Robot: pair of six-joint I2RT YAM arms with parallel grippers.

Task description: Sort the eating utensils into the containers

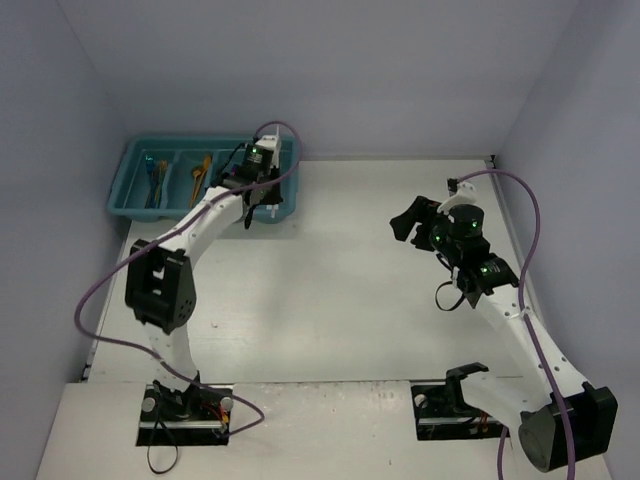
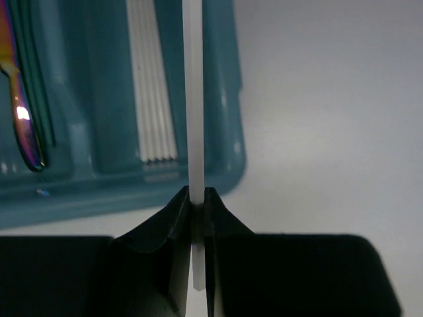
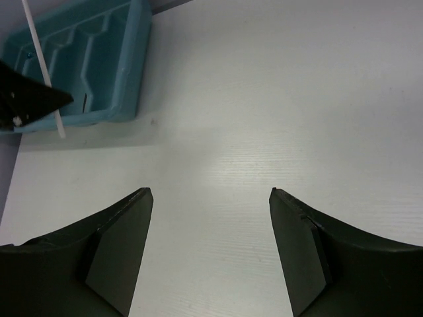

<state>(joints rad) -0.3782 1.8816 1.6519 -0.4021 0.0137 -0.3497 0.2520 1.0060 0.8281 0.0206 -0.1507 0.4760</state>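
Observation:
The teal cutlery tray [image 1: 170, 213] sits at the table's far left. My left gripper [image 1: 262, 195] hangs over its right end, shut on a thin pale translucent stick [image 2: 192, 99] that runs straight up between the jaws [image 2: 196, 198]. Below it, the tray's end compartment [image 2: 218, 99] holds several matching pale sticks [image 2: 152, 99]. An iridescent utensil [image 2: 20, 112] lies in the compartment beside them. Blue [image 1: 155, 180] and orange [image 1: 200, 172] utensils lie in the left compartments. My right gripper [image 1: 410, 225] is open and empty over bare table [image 3: 210, 195], far right of the tray [image 3: 135, 72].
White tabletop stretches between the tray and the right arm. Walls close in at the back and both sides. The arm bases and their cables sit at the near edge.

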